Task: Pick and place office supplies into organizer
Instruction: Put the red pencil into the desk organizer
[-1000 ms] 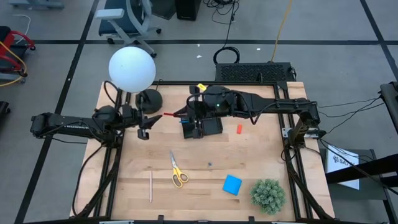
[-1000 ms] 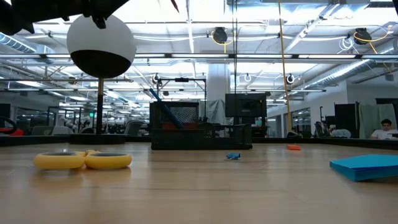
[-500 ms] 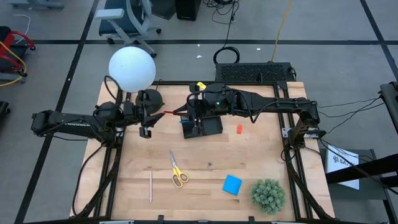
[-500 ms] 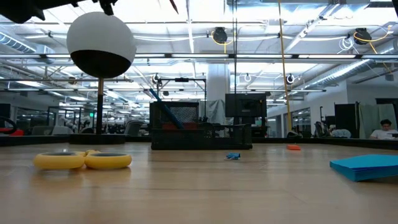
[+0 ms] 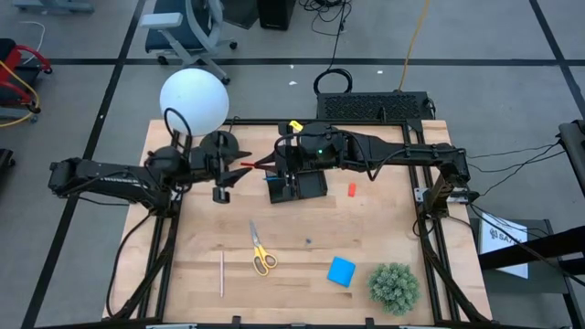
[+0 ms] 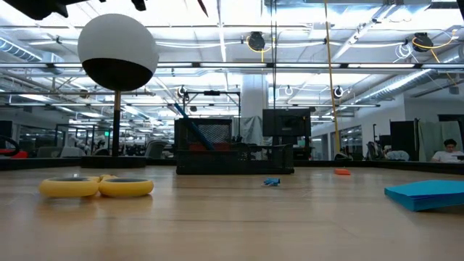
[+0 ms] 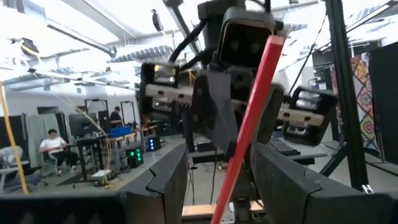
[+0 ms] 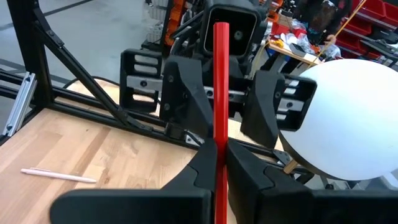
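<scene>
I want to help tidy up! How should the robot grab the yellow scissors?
Probably from straight above, across the thin blades. The scissors lie flat on the table, and the looped yellow handles are wider and harder to pinch.

The left gripper (image 5: pixel 230 174) is moving closer to the right gripper (image 5: pixel 274 165), moving a little way through the air toward the organizer (image 5: pixel 306 185). Its fingers are held partly open around the red pen (image 5: pixel 248 167), which the right gripper is pinching.
</scene>
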